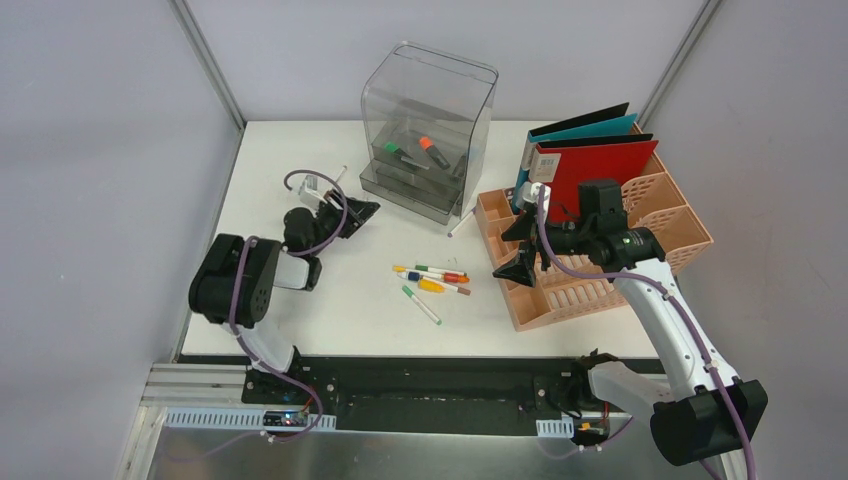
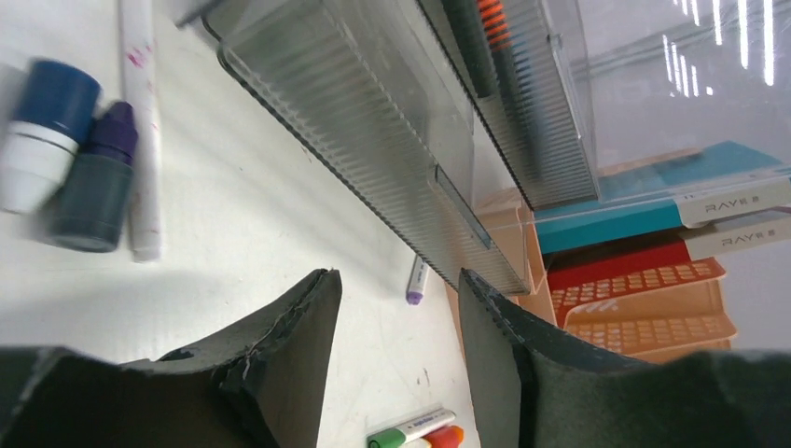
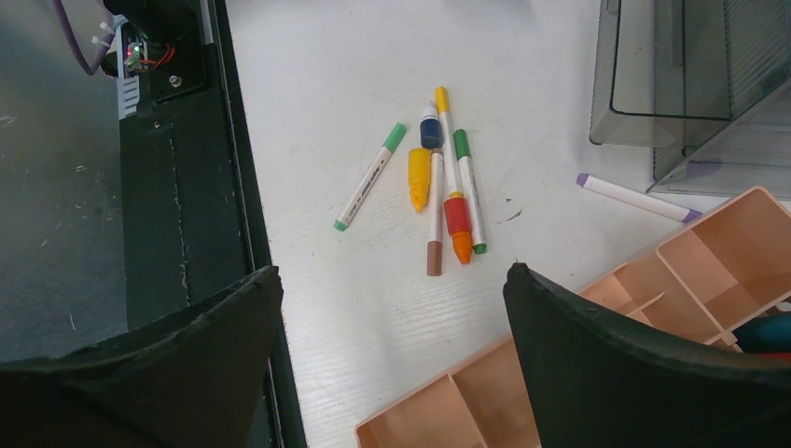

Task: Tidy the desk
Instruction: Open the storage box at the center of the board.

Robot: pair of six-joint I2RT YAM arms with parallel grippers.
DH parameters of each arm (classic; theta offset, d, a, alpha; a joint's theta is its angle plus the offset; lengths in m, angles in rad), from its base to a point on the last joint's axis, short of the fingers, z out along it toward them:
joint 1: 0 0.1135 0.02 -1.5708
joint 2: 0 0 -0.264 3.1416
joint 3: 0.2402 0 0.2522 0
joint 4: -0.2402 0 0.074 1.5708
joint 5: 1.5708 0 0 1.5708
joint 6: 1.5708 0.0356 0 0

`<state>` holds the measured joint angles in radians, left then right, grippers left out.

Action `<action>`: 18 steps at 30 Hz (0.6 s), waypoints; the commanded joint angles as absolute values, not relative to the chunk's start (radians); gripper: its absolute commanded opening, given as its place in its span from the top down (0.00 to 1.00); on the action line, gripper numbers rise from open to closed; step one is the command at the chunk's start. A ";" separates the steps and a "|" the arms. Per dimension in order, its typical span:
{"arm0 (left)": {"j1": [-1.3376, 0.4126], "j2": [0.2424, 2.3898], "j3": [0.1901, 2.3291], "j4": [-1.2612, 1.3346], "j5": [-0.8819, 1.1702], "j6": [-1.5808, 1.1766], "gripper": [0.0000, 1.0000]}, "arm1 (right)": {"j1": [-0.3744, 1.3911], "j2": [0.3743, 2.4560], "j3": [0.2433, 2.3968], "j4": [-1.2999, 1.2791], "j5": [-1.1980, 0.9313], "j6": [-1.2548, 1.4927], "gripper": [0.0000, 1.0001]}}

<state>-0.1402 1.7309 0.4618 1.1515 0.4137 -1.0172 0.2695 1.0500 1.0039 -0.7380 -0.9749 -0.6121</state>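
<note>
The white desk [image 1: 300,310] holds a cluster of several coloured markers [image 1: 437,279] at its middle, also in the right wrist view [image 3: 443,191]. A white pen with purple ends [image 1: 461,222] lies by the clear grey drawer box [image 1: 430,120]. My left gripper [image 1: 356,214] is open and empty, low over the desk left of the box; in its wrist view [image 2: 399,289] two capped markers [image 2: 65,154] lie at the far left. My right gripper [image 1: 520,251] is open and empty above the front left corner of the peach rack [image 1: 600,270].
The rack holds red and teal folders [image 1: 590,160] at its back. The drawer box has markers in its open drawers [image 1: 425,150]. A white pen [image 2: 140,131] lies by the box front. The black front edge [image 3: 205,187] borders the desk.
</note>
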 commanded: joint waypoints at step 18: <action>-0.115 1.595 0.905 -0.051 0.100 -0.534 0.57 | 0.253 1.027 1.003 -0.727 -1.009 -0.638 0.08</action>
